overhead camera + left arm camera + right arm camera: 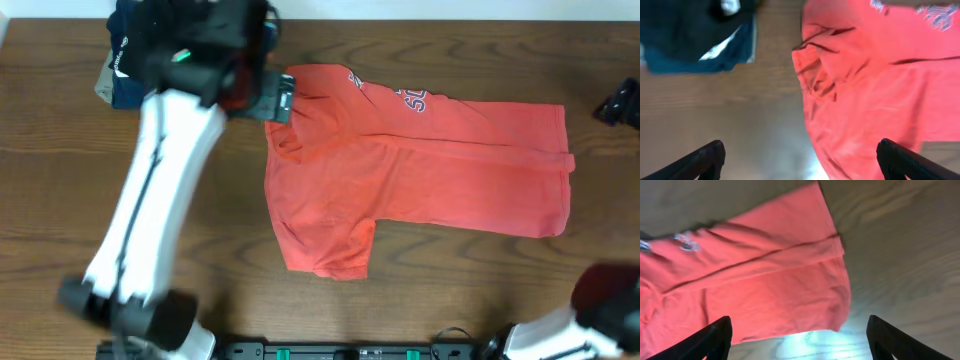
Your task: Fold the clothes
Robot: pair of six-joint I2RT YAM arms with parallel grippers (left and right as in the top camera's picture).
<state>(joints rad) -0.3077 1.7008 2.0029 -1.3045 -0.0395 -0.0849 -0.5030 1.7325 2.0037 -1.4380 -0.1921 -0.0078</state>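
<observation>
The clothes are a red-orange T-shirt [420, 160] lying flat across the middle of the table, with white lettering near its far edge and one sleeve [325, 245] pointing toward the front. My left gripper [800, 162] hovers above the shirt's left edge [810, 100], jaws wide apart, nothing between them. Its dark fingers [702, 160] show at the bottom corners of the left wrist view. My right gripper [800, 340] hangs open over the shirt's hem corner [837, 315], holding nothing. The shirt [755, 265] fills the upper left of the right wrist view.
A stack of dark folded garments [125, 75] sits at the back left, seen beside the shirt as navy and black cloth [690, 40]. A black object [620, 105] stands at the right edge. My right arm [600, 300] is at the front right. Bare wood [900, 240] surrounds the shirt.
</observation>
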